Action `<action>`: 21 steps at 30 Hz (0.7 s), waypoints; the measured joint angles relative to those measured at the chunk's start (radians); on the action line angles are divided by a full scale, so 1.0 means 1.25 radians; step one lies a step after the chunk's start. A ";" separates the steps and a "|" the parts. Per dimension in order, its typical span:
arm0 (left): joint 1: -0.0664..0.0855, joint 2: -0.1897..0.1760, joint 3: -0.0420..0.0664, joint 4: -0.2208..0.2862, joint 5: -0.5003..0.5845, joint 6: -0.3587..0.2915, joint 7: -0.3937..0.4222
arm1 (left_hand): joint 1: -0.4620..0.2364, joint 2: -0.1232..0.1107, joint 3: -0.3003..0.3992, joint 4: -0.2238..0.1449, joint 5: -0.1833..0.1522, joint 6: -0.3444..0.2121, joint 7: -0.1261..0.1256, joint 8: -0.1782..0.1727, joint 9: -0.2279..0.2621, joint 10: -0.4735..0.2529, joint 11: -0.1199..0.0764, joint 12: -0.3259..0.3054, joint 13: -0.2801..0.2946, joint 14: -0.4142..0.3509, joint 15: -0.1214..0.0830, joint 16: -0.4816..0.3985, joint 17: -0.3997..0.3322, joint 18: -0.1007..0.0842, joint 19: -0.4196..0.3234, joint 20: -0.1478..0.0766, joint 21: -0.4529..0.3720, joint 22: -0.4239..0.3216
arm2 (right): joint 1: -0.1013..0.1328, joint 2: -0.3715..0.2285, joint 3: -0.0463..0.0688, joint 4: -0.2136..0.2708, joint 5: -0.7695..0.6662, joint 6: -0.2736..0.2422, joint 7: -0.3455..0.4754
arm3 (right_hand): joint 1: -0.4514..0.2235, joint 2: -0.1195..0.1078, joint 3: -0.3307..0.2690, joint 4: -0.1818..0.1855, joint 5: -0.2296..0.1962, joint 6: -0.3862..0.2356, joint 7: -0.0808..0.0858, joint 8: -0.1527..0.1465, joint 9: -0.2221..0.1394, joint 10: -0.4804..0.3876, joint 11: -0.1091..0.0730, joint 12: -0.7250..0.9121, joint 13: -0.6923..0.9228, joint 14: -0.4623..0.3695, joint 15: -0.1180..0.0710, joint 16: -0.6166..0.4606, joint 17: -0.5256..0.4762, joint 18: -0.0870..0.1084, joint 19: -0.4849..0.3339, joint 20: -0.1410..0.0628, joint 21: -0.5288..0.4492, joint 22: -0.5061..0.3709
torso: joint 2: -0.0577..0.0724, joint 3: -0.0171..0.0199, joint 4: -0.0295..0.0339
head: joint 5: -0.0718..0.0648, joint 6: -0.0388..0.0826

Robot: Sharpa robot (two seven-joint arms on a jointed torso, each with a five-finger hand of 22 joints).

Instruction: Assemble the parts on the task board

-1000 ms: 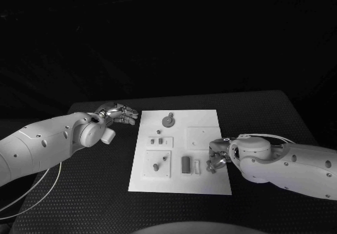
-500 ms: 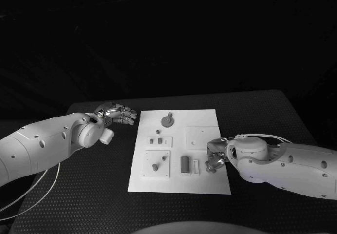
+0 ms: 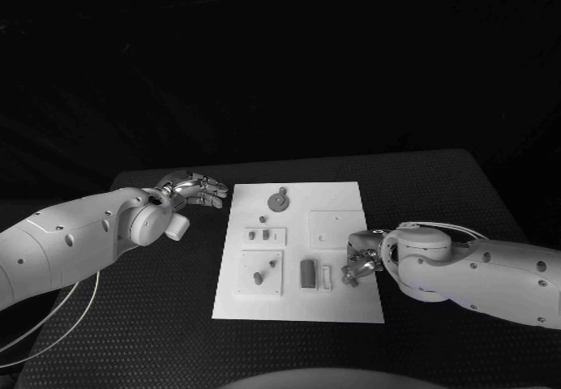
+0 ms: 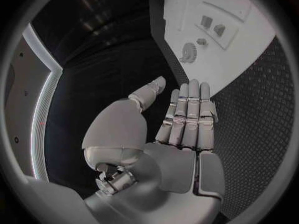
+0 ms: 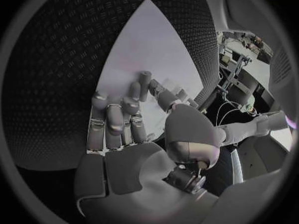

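Right hand (image 3: 362,263) at 4 o'clock on the board (image 3: 339,312), fingers curled over its right edge by the small upright part (image 3: 327,277); whether it grips anything, cannot tell; barely shifted over the last second, so no part placed yet; left hand (image 3: 196,190) at 10 o'clock on the bench (image 3: 140,324), open, empty, unmoved.
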 measured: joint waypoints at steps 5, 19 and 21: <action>0.000 0.000 0.000 -0.001 0.000 0.000 0.000 | 0.000 0.000 0.000 0.000 0.000 0.000 0.000 0.000 0.000 0.000 0.000 0.000 0.000 0.000 0.000 0.000 0.000 0.000 0.000 0.000 0.000 0.001 | 0.001 -0.013 -0.002 0.001 0.086 -0.043 0.002 | 0.010 0.010 -0.004 0.001 0.000 0.000 0.000 -0.039 0.000 0.003 -0.003 0.000 0.000 0.002 -0.001 0.000 0.005 0.000 0.000 0.000 0.000 0.000 | 0.000 0.0000 0.0002 | 0.001 0.000; 0.000 0.000 0.000 -0.001 0.000 0.001 -0.001 | 0.000 0.000 0.000 0.000 0.003 0.000 0.000 0.000 0.000 0.000 0.000 0.000 0.000 0.000 0.000 -0.003 0.002 0.000 0.000 0.000 0.000 0.001 | 0.001 -0.018 -0.011 0.024 0.296 -0.139 0.002 | 0.028 0.028 -0.006 0.001 -0.001 -0.012 0.018 -0.043 -0.158 0.010 -0.004 0.003 -0.001 0.013 -0.003 0.003 0.013 0.000 0.006 -0.003 0.005 0.000 | 0.000 -0.0002 0.0001 | 0.000 -0.002; 0.000 0.000 0.000 -0.001 0.000 0.001 -0.001 | 0.000 0.000 0.000 0.000 0.003 0.000 0.000 0.000 0.000 0.000 0.000 0.000 0.000 0.000 0.000 -0.003 0.002 0.000 0.000 0.000 0.000 0.001 | 0.000 -0.017 -0.011 0.025 0.317 -0.151 0.005 | 0.028 0.028 -0.006 0.001 -0.001 -0.013 0.018 -0.043 -0.156 0.009 -0.004 0.003 -0.001 0.013 -0.003 0.003 0.013 0.000 0.006 -0.003 0.005 0.000 | 0.000 -0.0002 0.0000 | 0.000 -0.002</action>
